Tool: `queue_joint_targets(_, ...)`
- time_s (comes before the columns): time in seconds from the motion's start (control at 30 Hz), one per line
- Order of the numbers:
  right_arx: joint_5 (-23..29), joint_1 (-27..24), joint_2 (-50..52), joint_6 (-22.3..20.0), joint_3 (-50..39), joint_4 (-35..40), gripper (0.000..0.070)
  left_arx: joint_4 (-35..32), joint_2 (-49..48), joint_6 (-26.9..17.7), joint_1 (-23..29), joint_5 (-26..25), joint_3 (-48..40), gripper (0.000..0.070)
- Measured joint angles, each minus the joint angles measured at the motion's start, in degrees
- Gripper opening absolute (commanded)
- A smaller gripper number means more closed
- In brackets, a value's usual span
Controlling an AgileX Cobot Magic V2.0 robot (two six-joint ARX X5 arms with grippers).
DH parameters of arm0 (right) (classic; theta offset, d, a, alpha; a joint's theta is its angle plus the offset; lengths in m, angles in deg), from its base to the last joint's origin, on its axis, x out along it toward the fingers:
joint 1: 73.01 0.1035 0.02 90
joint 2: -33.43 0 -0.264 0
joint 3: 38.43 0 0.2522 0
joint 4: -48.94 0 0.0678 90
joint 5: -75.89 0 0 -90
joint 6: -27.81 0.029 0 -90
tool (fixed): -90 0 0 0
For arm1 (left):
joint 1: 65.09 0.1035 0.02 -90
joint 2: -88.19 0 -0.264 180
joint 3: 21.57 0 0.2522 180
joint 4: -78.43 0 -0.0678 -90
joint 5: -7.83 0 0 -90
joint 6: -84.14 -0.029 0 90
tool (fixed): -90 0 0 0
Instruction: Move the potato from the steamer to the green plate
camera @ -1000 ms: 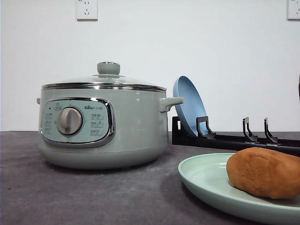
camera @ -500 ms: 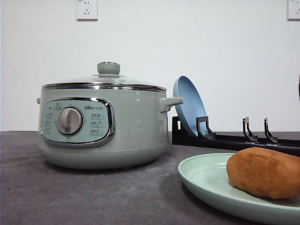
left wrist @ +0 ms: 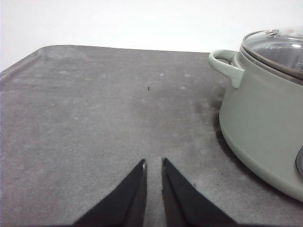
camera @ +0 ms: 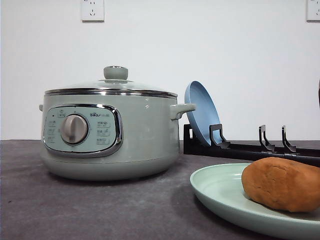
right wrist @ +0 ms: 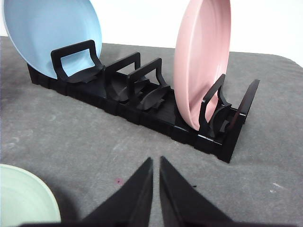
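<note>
Resting on green plate, potato, both end effectors nearly closed, empty

Orange-brown potato, mint-green plate, sage steamer (chrome-trimmed), blue plate, pink plate, black rack.

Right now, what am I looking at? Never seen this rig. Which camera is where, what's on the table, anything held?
It is a two-armed table robot with a camera facing forward and one on each wrist.

Front view: the steamer, lid on, stands on a grey table. The potato lies on the green plate. Behind, a blue plate stands in a black rack.

Left wrist view: the left gripper, nearly shut and empty, hangs over bare table beside the steamer.

Right wrist view: the right gripper, also nearly shut and empty, faces the rack, which holds a pink plate too.

Nothing is held.
</note>
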Motion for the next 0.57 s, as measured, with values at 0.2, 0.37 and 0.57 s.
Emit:
queue_joint_targets(0.2,0.00,0.00,0.00,0.00,0.00,0.01,0.0012,0.00,0.00,0.00,0.00,0.00,0.00,0.0057)
queue_joint_targets(0.37,0.00,0.00,0.00,0.00,0.00,0.02,0.0012,0.00,-0.01,0.00,0.00,0.00,0.00,0.0057)
queue_joint_targets(0.57,0.00,0.00,0.00,0.00,0.00,0.00,0.0012,0.00,0.00,0.00,0.00,0.00,0.00,0.0057)
